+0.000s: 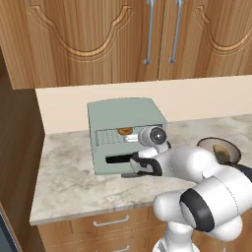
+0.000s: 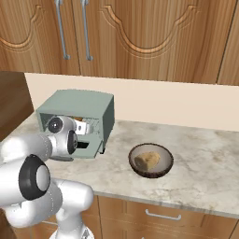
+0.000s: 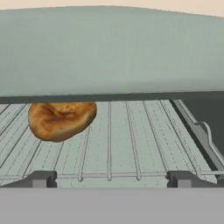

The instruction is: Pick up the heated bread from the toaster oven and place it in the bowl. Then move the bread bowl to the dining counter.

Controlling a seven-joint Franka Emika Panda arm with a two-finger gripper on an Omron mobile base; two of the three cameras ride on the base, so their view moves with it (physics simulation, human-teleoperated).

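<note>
Gripper [image 3: 109, 178] wide open w/ nothing in it — bread [image 3: 61, 119] on the oven [image 1: 125, 133] rack looks light, squishy, so prob pinch it gently across the middle.

the left base view looks down and forward from behind the arm's left; the right base view does so from its right; both share the toaster oven [image 1: 126, 134] and bowl [image 2: 151, 160] on the counter [image 2: 205, 172]; the hand view looks from close straight into the oven, over its wire rack [image 3: 127, 144].
</note>
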